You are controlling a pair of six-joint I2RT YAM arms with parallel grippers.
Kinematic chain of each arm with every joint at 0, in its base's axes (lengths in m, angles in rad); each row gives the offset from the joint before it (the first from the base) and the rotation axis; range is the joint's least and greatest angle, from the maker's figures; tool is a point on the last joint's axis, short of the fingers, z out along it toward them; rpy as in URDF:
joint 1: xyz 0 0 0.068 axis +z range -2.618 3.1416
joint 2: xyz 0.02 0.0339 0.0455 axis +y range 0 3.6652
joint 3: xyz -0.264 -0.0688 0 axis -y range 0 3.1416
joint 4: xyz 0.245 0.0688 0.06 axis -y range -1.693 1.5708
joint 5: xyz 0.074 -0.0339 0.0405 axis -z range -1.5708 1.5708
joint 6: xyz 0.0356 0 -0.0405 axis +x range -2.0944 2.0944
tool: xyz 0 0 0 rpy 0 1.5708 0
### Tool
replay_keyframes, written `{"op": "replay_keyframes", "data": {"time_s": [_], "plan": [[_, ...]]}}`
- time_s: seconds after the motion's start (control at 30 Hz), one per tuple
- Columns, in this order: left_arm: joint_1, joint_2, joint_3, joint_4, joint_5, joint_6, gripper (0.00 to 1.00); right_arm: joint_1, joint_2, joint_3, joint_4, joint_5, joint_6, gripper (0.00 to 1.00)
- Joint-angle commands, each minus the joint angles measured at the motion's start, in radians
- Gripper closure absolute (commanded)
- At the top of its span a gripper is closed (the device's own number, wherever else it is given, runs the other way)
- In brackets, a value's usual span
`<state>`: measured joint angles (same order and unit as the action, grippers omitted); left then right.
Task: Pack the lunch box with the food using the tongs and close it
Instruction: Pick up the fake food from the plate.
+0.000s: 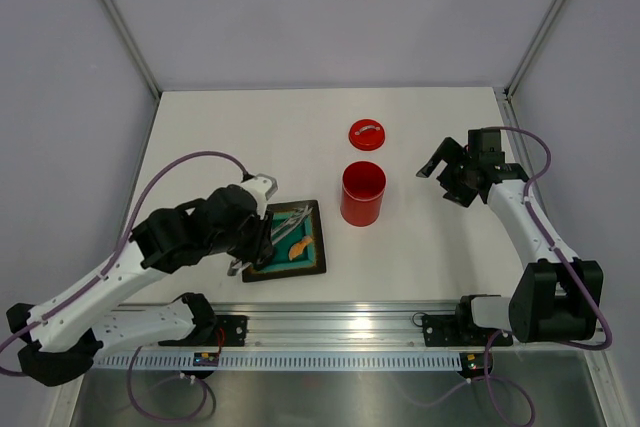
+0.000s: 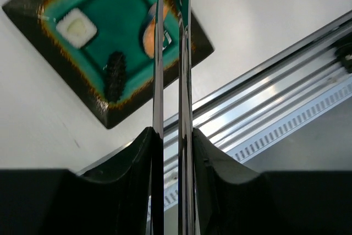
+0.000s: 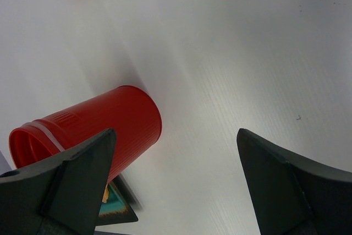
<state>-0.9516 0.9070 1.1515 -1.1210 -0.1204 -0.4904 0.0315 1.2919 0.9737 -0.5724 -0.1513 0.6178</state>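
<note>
Left gripper (image 2: 172, 134), clamped narrowly on the tongs (image 2: 184, 81), holds their tips over the orange piece (image 2: 148, 39) on the plate (image 2: 110, 118); best to straddle it squarely before squeezing, the open lunch box (image 1: 362, 193) standing on the table (image 1: 420, 247) beside the empty, wide-open right gripper (image 3: 175, 135).

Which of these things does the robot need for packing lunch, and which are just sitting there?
For the job: red lunch box, its lid, tongs held by the left gripper, orange piece, white cube, dark stick.
Just there: square plate under the food, metal rail.
</note>
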Motion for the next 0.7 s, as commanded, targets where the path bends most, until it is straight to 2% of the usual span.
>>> {"op": "replay_keyframes", "data": {"time_s": [0.0, 0.23, 0.67], "plan": [[0.002, -0.023, -0.067, -0.02, 0.013, -0.03, 0.66, 0.001, 0.012, 0.014, 0.02, -0.022, 0.003, 0.01], [0.002, 0.006, -0.174, 0.062, 0.057, -0.022, 0.63, 0.001, -0.002, 0.02, 0.008, -0.014, -0.003, 0.0], [0.001, 0.013, -0.217, 0.063, 0.047, -0.011, 0.53, -0.001, -0.011, -0.006, 0.014, -0.014, 0.005, 0.01]]}}
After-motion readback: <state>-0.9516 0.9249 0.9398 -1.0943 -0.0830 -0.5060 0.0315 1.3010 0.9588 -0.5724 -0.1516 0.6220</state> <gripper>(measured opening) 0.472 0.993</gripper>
